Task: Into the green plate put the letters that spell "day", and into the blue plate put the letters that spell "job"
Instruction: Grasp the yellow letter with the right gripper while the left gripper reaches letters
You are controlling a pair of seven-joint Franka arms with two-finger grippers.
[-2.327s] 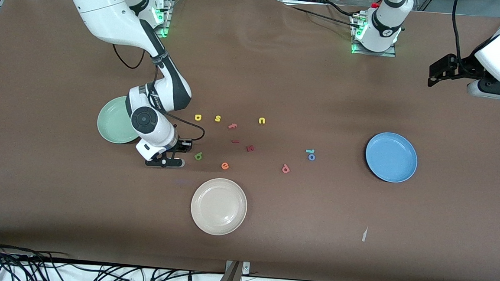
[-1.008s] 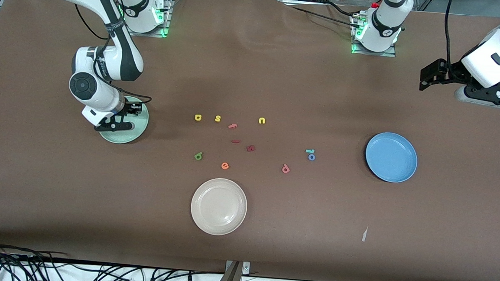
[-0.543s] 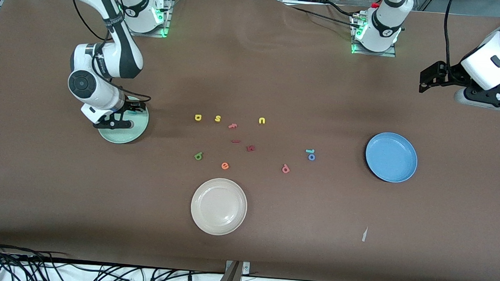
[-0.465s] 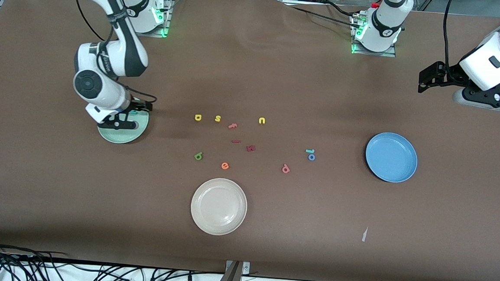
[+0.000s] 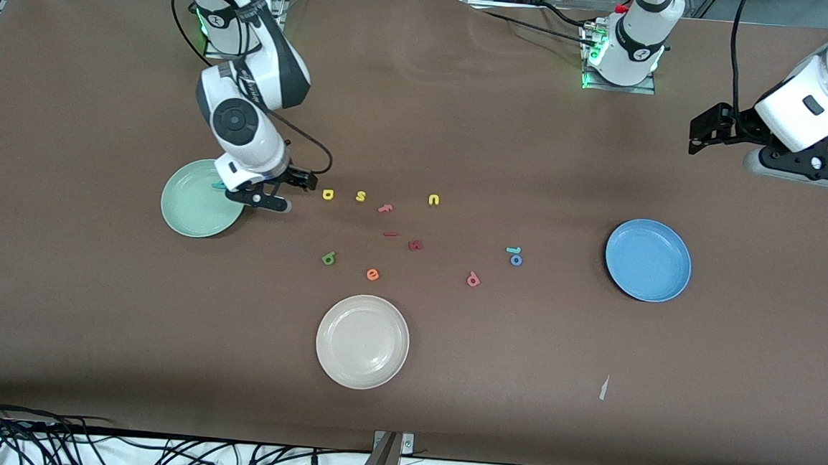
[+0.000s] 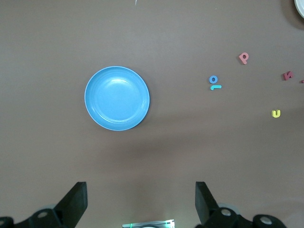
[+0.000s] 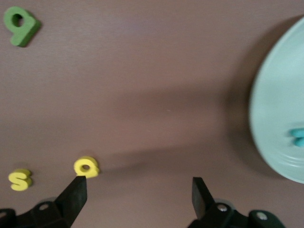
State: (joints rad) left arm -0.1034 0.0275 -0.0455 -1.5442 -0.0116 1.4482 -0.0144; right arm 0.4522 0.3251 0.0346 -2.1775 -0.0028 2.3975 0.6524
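- Moved the right claw [image 7: 137, 192] off the green plate [image 5: 185, 213] since half a second ago; now hangs released and empty over bare table [image 5: 446, 414] between that plate and the yellow "a" [image 5: 328, 194]; shifted nothing else.
- Done so far: cyan "y" [image 5: 219, 185] lying in the green plate, close to the rim on the letters' side.
- Left for "day": yellow "a" on the table, in a row with the yellow "s" [image 5: 361, 196]; green "d" [image 5: 328, 258] nearer to the front camera, near the orange "e" [image 5: 372, 274].
- Left for "job": all three; cyan "j" [image 5: 513, 250] just beside the blue "o" [image 5: 516, 260]; pinkish "b" [image 5: 474, 279] a little nearer to the front camera; blue plate [image 5: 648, 260] bare, toward the left arm's end of the table.
- Judged as one letter of six placed; yellow "a" looks the likeliest next pick, being closest to the right claw.
- Left claw [image 6: 141, 202] waiting, released, holding nothing, up over the table near the blue plate.
- Surface: brown matte covering, mostly flat; cream-white plate [image 5: 362, 341] unused; yellow "u" [image 5: 434, 200] and dark red letters [image 5: 415, 245] scattered mid-table; small white scrap [image 5: 603, 388] toward the near edge.
- Room: tangle of black cables [image 5: 84, 449] below the near edge; arm bases [image 5: 622, 58] bolted along the table's top edge, green lights on.
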